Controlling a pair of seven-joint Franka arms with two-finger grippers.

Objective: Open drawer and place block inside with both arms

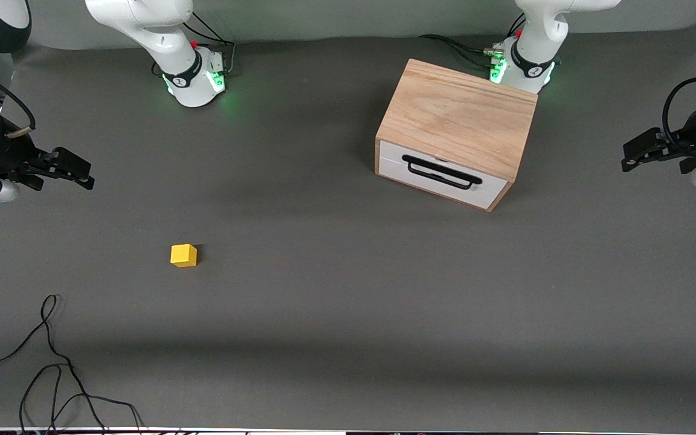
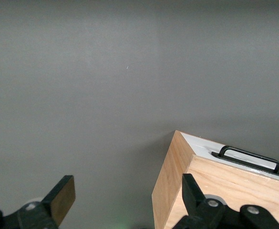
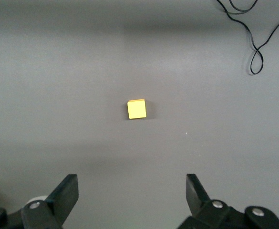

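Drawer [image 1: 441,176] is fully shut: its white front panel sits flush in the light oak cabinet [image 1: 460,118], and the black bar handle [image 1: 441,171] lies across that panel. The cabinet rests on the grey table [image 1: 348,302] toward the left arm's end, with a rear corner close to the left arm's green-lit base [image 1: 520,66].

Left gripper [image 1: 656,151] hangs in the air past the cabinet's side, over the table edge at the left arm's end. Its fingers [image 2: 60,195] are spread apart and grasp nothing. In the left wrist view, one fingertip overlaps the cabinet's top board; the other stands over bare table. The handle shows ahead of the fingertips, and no finger touches it.

Right gripper [image 1: 67,169] hangs over the table at the right arm's end, its fingers [image 3: 67,193] released wide and empty. The right arm's base [image 1: 197,78] stands along the top of the front view.

Block [image 1: 183,255], a small yellow cube, sits on the table well apart from the cabinet. In the right wrist view [image 3: 136,109] it lies ahead of the spread fingertips, roughly centred on the gap between them, and clear of both.

A loose black cable [image 1: 52,362] lies on the table nearer to the front camera than the block.
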